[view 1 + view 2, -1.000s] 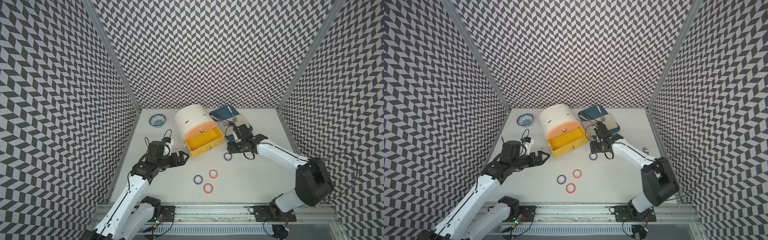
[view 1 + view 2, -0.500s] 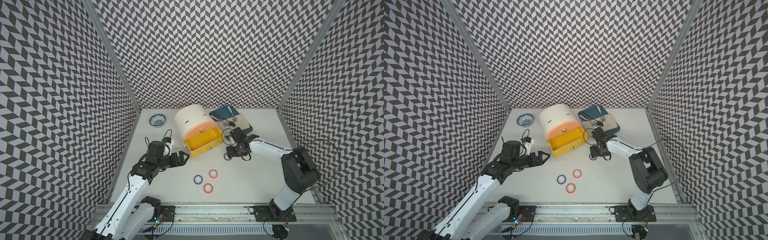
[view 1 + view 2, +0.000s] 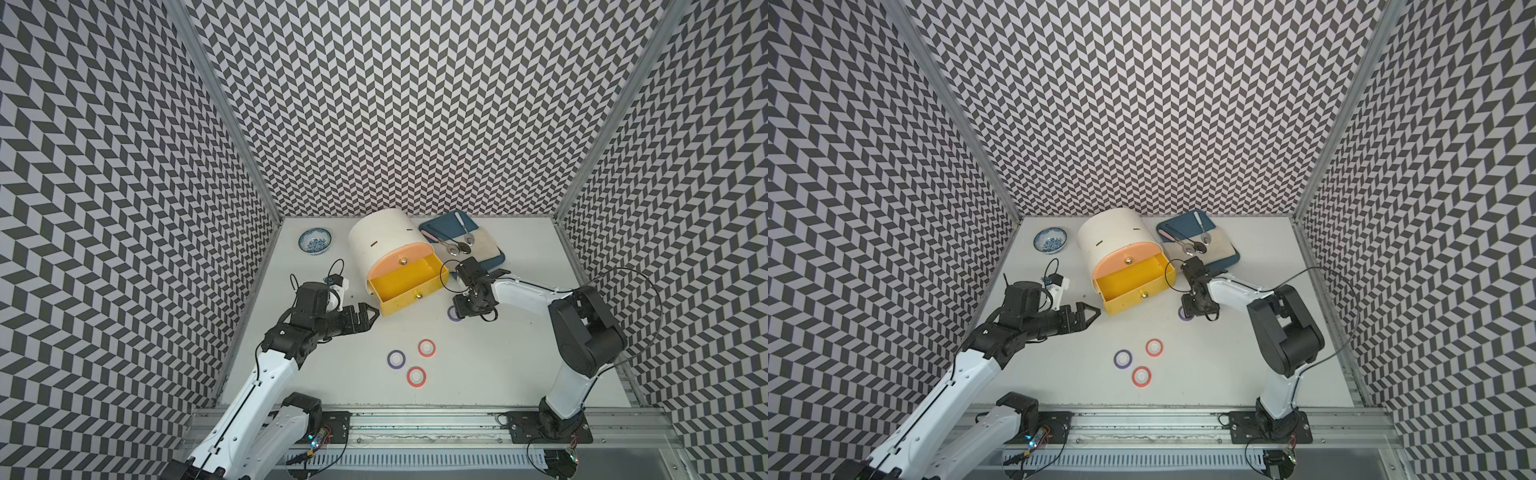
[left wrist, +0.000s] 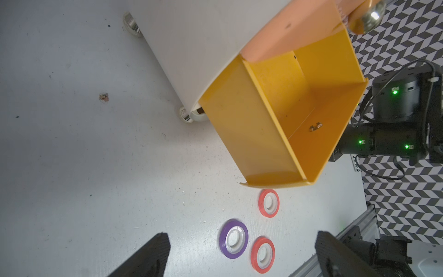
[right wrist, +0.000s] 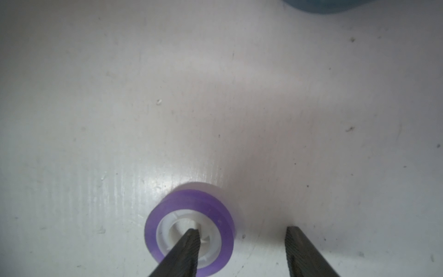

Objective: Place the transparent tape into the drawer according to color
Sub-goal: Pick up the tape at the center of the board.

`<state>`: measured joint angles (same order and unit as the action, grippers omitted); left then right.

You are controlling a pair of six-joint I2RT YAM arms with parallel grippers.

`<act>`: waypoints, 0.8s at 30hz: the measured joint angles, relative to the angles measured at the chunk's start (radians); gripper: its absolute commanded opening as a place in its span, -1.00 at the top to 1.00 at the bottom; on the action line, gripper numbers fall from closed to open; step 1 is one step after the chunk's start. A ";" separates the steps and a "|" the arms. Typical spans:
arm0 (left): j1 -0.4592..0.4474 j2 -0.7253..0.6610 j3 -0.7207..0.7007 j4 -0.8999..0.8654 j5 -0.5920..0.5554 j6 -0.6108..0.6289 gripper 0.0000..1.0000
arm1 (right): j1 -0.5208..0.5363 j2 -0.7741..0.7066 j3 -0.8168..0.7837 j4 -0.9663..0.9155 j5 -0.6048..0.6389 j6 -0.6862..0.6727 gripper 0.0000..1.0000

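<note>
Purple rings (image 3: 396,358): two.
Red rings (image 3: 426,347): two.
Yellow drawer (image 3: 400,305): one, open.
Left gripper (image 3: 371,318): spread, empty.
Right gripper (image 5: 242,230): spread, straddling right purple ring (image 5: 191,201) wall.

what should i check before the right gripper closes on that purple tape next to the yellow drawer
1. Aim: right gripper over the purple tape, one finger in its core, the other outside the rim: ok.
2. Grip: jaws apart, tape not yet pinched: ok.
3. Pose: tape flat on the table: ok.
4. Target: yellow drawer open and empty: ok.
5. Colour match: only the yellow one stands open, none purple seen: cannot tell.
6. Clearance: left gripper open, away from the purple tape: ok.
</note>
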<state>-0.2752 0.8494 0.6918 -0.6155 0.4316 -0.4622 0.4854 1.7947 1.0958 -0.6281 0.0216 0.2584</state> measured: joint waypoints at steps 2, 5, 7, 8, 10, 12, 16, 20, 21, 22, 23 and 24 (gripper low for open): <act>0.000 0.000 0.000 0.000 0.001 0.000 -1.00 | 0.000 0.002 0.000 -0.002 0.011 -0.003 -0.21; 0.000 0.000 0.000 0.000 0.003 0.000 -1.00 | 0.000 0.005 0.001 -0.011 0.038 -0.005 -0.16; 0.000 0.000 0.000 0.000 0.005 0.001 -1.00 | -0.002 0.005 0.001 -0.018 0.047 -0.003 -0.07; 0.000 0.000 0.000 0.000 0.006 0.001 -1.00 | -0.003 0.005 0.001 -0.022 0.048 -0.001 -0.02; 0.000 0.000 0.000 0.000 0.008 0.001 -1.00 | -0.005 0.005 0.001 -0.025 0.046 -0.001 0.14; 0.000 0.000 0.000 0.000 0.009 0.002 -1.00 | -0.005 0.007 0.003 -0.029 0.042 -0.002 0.32; 0.000 0.000 0.000 0.000 0.012 0.008 -1.00 | -0.005 0.020 0.018 -0.039 0.029 -0.006 0.63; 0.000 0.000 0.000 0.000 0.015 0.015 -1.00 | -0.005 0.025 0.026 -0.047 0.024 -0.008 1.00; 0.000 0.000 0.000 0.000 0.016 0.016 -1.00 | -0.005 0.026 0.027 -0.047 0.023 -0.008 1.00; 0.000 0.000 0.000 0.000 0.017 0.016 -1.00 | -0.005 0.026 0.026 -0.047 0.023 -0.008 1.00; 0.000 0.000 0.000 0.000 0.018 0.017 -1.00 | -0.005 0.026 0.026 -0.046 0.023 -0.008 1.00; 0.000 0.000 0.000 0.000 0.019 0.017 -1.00 | -0.005 0.026 0.026 -0.046 0.023 -0.008 1.00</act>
<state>-0.2752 0.8494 0.6918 -0.6155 0.4503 -0.4450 0.4805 1.8206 1.1217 -0.6743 0.0441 0.2504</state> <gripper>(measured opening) 0.992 0.158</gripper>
